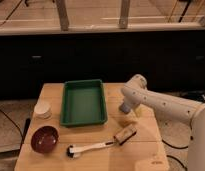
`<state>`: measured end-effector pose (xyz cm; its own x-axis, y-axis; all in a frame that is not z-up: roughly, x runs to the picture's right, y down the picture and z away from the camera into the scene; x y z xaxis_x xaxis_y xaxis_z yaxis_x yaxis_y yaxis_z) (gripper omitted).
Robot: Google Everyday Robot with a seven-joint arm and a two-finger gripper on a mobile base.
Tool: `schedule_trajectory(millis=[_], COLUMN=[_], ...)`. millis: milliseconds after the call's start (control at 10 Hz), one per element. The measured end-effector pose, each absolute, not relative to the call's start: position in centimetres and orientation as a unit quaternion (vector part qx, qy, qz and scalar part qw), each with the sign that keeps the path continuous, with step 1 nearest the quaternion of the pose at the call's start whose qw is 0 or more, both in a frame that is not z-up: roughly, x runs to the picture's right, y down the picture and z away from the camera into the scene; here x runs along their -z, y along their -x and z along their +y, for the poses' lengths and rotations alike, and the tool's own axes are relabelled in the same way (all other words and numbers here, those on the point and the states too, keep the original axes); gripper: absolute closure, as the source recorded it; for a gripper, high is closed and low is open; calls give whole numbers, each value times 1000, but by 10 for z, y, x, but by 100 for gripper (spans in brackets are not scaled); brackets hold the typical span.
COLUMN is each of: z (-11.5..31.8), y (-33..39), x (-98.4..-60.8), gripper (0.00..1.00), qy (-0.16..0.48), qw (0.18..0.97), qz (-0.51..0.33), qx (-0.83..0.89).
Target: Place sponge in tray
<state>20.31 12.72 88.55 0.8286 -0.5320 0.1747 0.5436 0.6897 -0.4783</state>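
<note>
The hand (125, 107), spread wide, hovers right of the green tray (84, 120), just above the sponge (128, 120) on the surface (52, 92).

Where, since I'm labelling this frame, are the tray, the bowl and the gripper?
tray (84, 103), camera view, bare green floor.
bowl (44, 139), camera view, dark-red inside.
gripper (125, 107), camera view, arm's lower tip, right of the tray.
</note>
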Motion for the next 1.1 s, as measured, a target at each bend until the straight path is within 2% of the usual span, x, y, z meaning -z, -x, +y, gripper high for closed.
schedule_trajectory(millis=[1100], z=[141], y=[-215], x=[-899], gripper=[20], qy=[280], qw=[914], qz=[-32], qx=[292])
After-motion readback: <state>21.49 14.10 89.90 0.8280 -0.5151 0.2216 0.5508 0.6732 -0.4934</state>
